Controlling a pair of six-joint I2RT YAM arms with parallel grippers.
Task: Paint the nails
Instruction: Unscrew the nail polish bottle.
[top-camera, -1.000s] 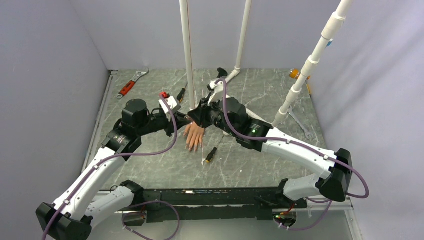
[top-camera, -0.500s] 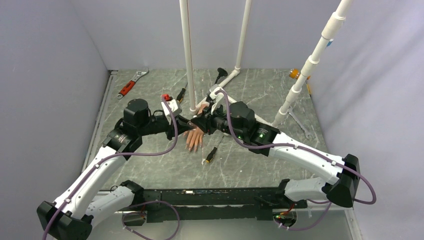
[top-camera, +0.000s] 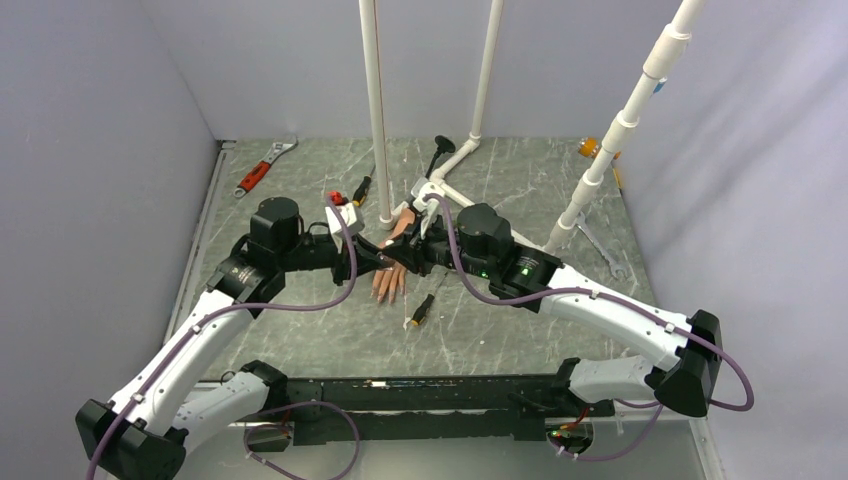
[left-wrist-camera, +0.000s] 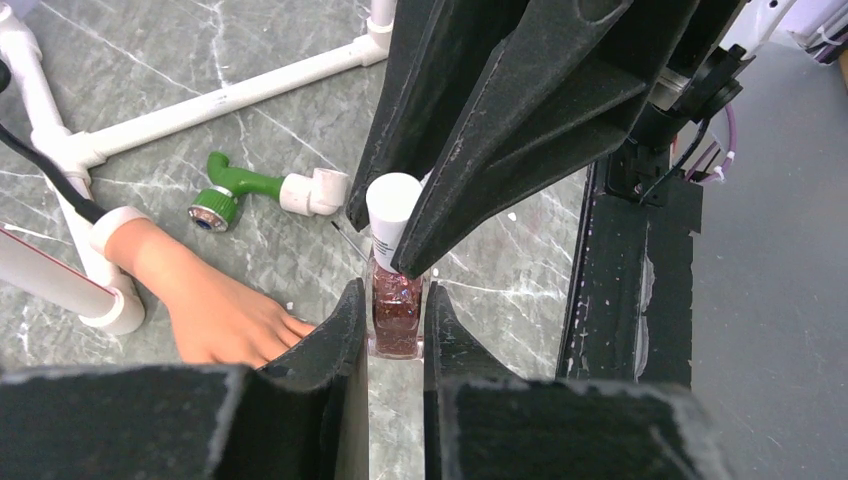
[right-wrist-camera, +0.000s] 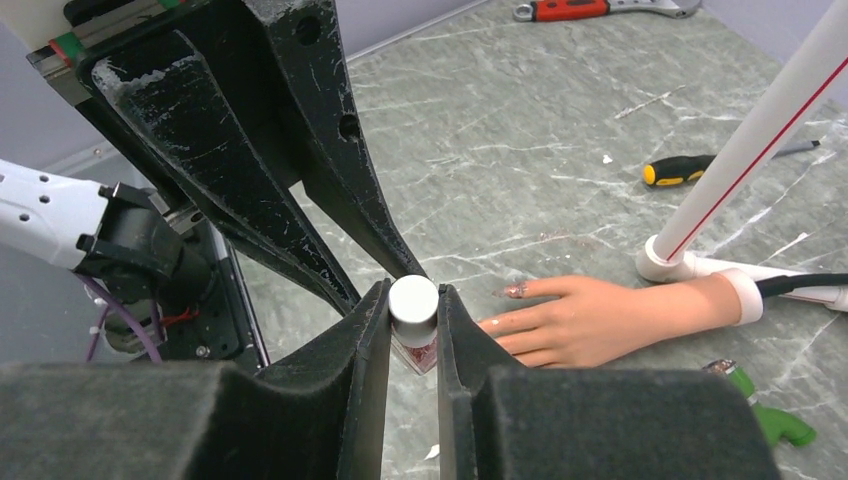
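The two arms meet over the middle of the grey marbled counter (top-camera: 520, 330), with a small nail polish bottle (left-wrist-camera: 397, 318) held between them. The left pincer (left-wrist-camera: 396, 300) is closed narrow on the glass body, one finger on each side, and red-brown glittery polish shows through the glass. The right pincer (right-wrist-camera: 413, 300) comes from the opposite side and clamps the white cap (right-wrist-camera: 413, 297), which sits on top of the bottle. The bottle stands upright. The rubber hand (right-wrist-camera: 590, 320) lies flat on the counter well below the bottle, with its fingers stretched toward it and its white wrist cuff against the foot of a white pipe frame (right-wrist-camera: 672, 262). The nails (right-wrist-camera: 515, 289) tip those fingers far below the bottle and do not touch it. The nail of the finger lying apart from the rest looks flecked with glitter, while the others are pale. In the overhead view the fingertips point toward the near edge and the palm is partly covered by the pincers. A green and white pipe fitting (left-wrist-camera: 240, 186) lies to the right of the rubber hand. A yellow-handled screwdriver (right-wrist-camera: 680, 170) lies farther off, and a red-handled wrench (top-camera: 262, 170) sits near the far left corner.
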